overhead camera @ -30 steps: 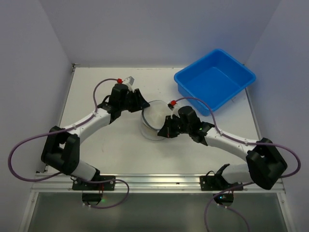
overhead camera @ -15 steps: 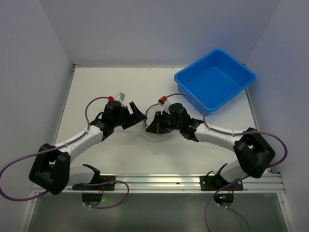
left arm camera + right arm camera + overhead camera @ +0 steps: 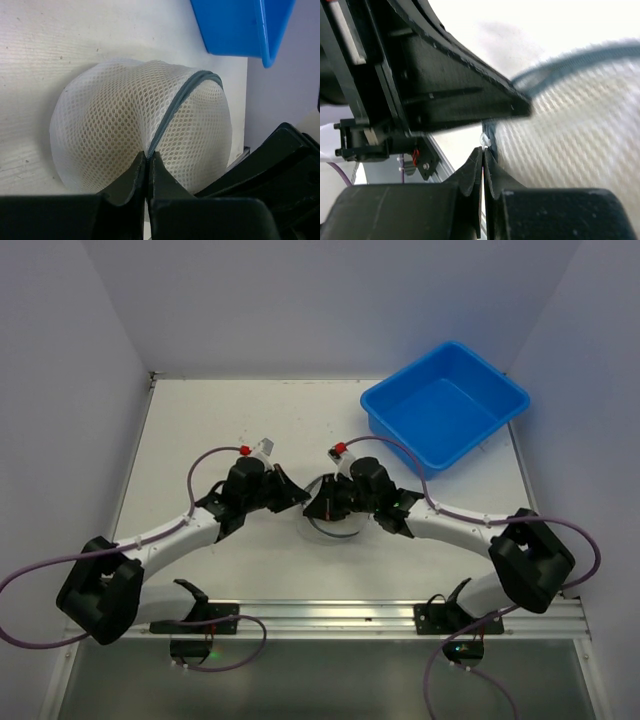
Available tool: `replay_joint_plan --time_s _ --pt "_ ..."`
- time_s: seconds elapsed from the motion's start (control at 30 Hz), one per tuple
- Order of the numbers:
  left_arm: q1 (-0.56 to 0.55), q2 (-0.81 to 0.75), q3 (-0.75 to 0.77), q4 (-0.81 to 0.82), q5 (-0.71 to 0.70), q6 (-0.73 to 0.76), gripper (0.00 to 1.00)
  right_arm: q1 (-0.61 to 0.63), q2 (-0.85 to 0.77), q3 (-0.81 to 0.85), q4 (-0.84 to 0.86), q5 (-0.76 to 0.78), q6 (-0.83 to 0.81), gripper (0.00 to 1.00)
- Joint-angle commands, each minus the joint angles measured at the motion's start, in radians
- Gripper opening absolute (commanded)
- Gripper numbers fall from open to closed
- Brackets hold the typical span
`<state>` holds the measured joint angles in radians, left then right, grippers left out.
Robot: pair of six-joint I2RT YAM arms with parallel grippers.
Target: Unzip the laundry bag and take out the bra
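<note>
The left gripper [image 3: 148, 158] has its jaws pressed together with no gap showing, and the tips meet exactly where the dark bluish zipper rim [image 3: 176, 106] of the laundry bag [image 3: 107, 117] runs down to them, so they pinch the bag at that seam. The right gripper [image 3: 483, 151] is likewise closed to a thin line, with a small pale tab on the bag's rim caught at its very tips; the left arm's black wrist housing fills the upper left of that view, close above. Seen from above, the two grippers face each other nose to nose over the bag, the left coming in from the left side, the right from the right. The bag sits domed on the bench [image 3: 200, 420] about midway between the left and right edges and somewhat nearer the near edge, mostly hidden under the grippers. A faint beige tone shows through its white mesh; what lies inside cannot be made out. The blue tub [image 3: 445, 405] stands at the far right corner, well apart from the bag.
</note>
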<state>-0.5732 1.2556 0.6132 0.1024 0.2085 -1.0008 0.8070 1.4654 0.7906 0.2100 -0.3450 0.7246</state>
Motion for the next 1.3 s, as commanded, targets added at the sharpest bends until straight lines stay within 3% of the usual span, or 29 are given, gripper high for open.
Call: replay_joint_plan --time_s 0.0,0.2,0.37,0.53,0.8,0.83,0.93,0.97,1.0,1.03,1.13,1.27 --pt "0.004 -0.03 0.01 -0.03 -0.052 0.022 0.0 0.001 -0.123 -0.053 -0.079 0.053 -0.043 0.0" --pt "0.061 -0.079 -0.016 -0.089 -0.029 0.06 0.0 -0.02 -0.342 -0.207 -0.324 0.211 -0.122 0.0" --pt "0.073 -0.133 -0.064 -0.101 0.02 0.113 0.0 -0.163 -0.49 -0.284 -0.478 0.288 -0.139 0.0" --pt "0.073 -0.179 -0.108 -0.159 0.078 0.163 0.0 -0.22 -0.436 -0.242 -0.498 0.342 -0.125 0.0" --pt "0.073 -0.295 -0.161 -0.202 0.055 0.159 0.0 -0.174 -0.309 -0.081 -0.391 0.219 -0.171 0.0" --pt "0.073 -0.303 -0.158 -0.199 0.051 0.148 0.01 -0.142 -0.312 -0.062 -0.402 0.244 -0.188 0.03" --pt "0.075 -0.324 -0.144 -0.185 0.032 0.137 0.15 -0.059 -0.352 0.01 -0.461 0.34 -0.212 0.29" --pt "0.075 -0.328 -0.135 -0.179 0.026 0.137 0.2 -0.037 -0.364 0.025 -0.49 0.362 -0.224 0.42" --pt "0.073 -0.334 -0.133 -0.165 0.017 0.137 0.25 -0.017 -0.375 0.057 -0.503 0.382 -0.229 0.46" --pt "0.073 -0.335 -0.129 -0.162 0.011 0.136 0.33 0.009 -0.393 0.071 -0.511 0.394 -0.231 0.49" --pt "0.075 -0.337 -0.115 -0.161 -0.003 0.137 0.44 0.03 -0.415 0.098 -0.509 0.409 -0.217 0.56" --pt "0.075 -0.34 -0.118 -0.164 -0.004 0.131 0.5 0.034 -0.387 0.095 -0.456 0.393 -0.173 0.62"
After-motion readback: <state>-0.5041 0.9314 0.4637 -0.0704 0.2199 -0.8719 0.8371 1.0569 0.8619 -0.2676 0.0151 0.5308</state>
